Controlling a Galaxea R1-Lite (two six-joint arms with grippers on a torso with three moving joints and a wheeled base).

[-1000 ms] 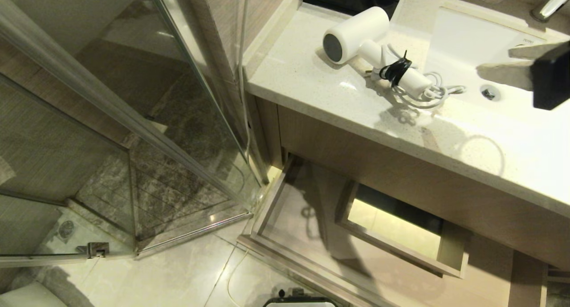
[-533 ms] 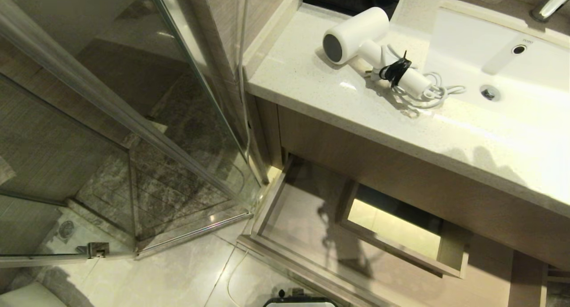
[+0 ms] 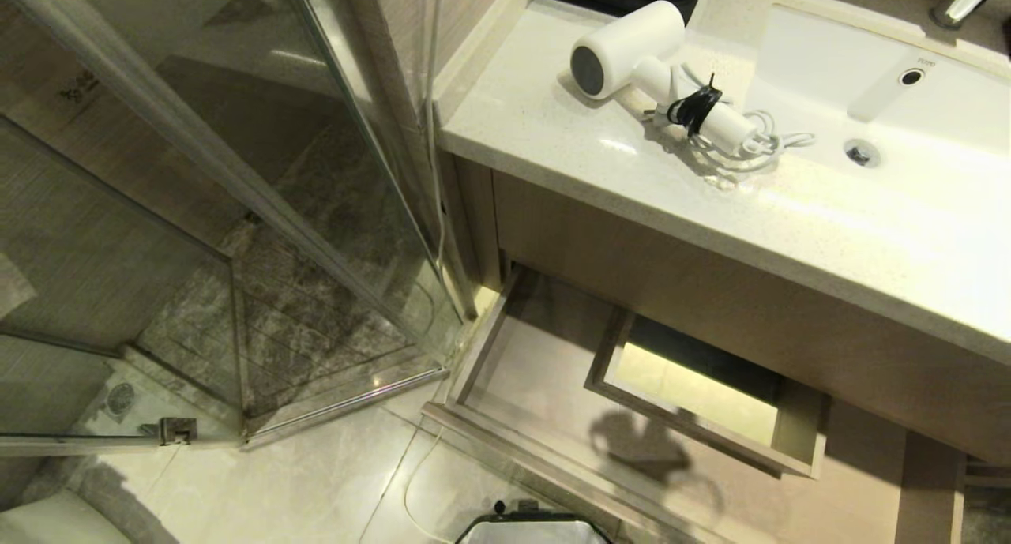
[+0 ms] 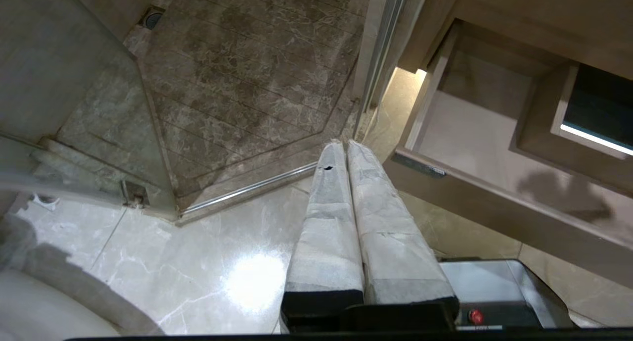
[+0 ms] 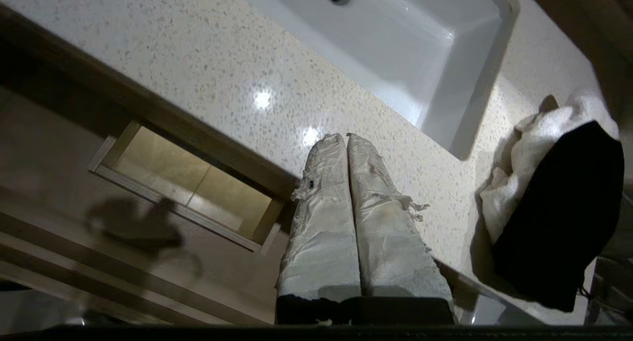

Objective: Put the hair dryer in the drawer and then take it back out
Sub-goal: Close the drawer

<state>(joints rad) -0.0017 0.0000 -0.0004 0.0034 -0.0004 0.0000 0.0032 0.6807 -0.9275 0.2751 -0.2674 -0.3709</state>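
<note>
Two grippers, neither holding anything. Hair dryer lies on its side on the tabletop, far left corner, just left of the sink; dark round end faces near-left, handle runs right toward the basin, cord bundled in the black tie. Drawer stands pulled open below the tabletop edge, floor bare, boxed cut-out at the middle of its back. Right gripper has its wrapped fingers pressed together on nothing; in its wrist view it hangs over the near edge of the tabletop, in front of the sink, well apart from the dryer. It is out of the head view. Left gripper is likewise closed and empty, parked low over the floor tiles near the drawer's left front corner. Judgement: with the dryer on the tabletop and the drawer empty, this reads either as the start, before pick-up, or as the end, the dryer already taken back out; the pictures do not settle which. If the start, next move calls for the right gripper to open, travel left, and close on the handle or barrel, keeping clear of the loose cord loops. Risk: round barrel may roll when touched.
</note>
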